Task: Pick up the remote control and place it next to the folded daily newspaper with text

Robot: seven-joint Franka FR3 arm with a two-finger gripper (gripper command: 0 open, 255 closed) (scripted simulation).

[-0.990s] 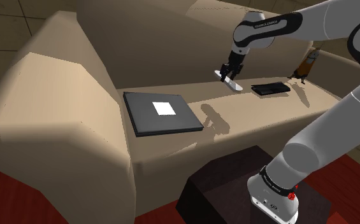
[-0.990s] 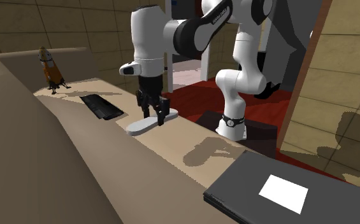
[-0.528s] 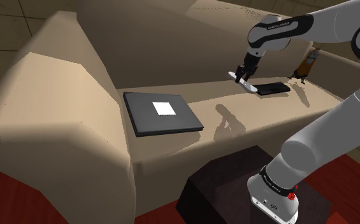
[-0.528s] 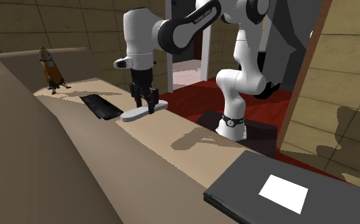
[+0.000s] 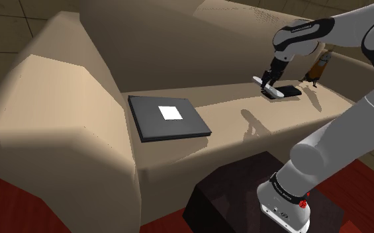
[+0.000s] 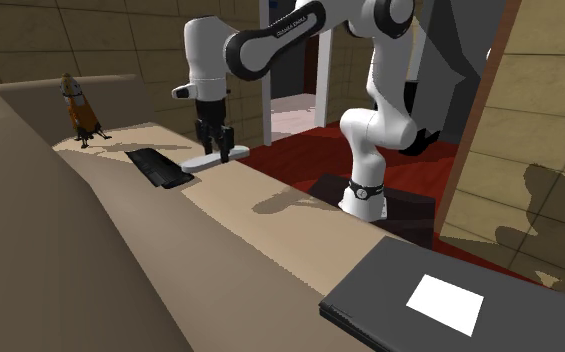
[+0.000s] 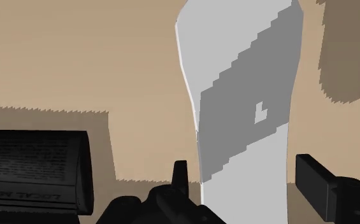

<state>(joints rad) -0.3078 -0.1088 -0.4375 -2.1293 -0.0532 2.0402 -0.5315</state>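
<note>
Now fingers (image 7: 318,186) clasp pale grey remote (image 7: 248,108) near folded newspaper (image 7: 28,167), word "LOCAL" legible

**Sofa** (image 5: 73,79): tan, plain covering. The long seat runs from the lower left to the upper right of the shoulder view, with the backrest above it and a broad arm at the left. In the second exterior view the seat runs from the upper left down to the lower right.

On the seat:
- **Laptop** (image 5: 169,118): dark grey, lying flat, with a white rectangle on the lid. It sits left of centre in the shoulder view and at the lower right of the second exterior view (image 6: 460,305).
- **Newspaper** (image 5: 290,92): dark, folded, lying flat at the upper right, well apart from the laptop. It is left of centre in the second exterior view (image 6: 158,167). Lines of print show in the wrist view (image 7: 32,168).
- **Figurine** (image 5: 318,68): orange-brown, upright on small legs, at the seat's far end near the newspaper. It is at the upper left of the second exterior view (image 6: 78,110).
</note>
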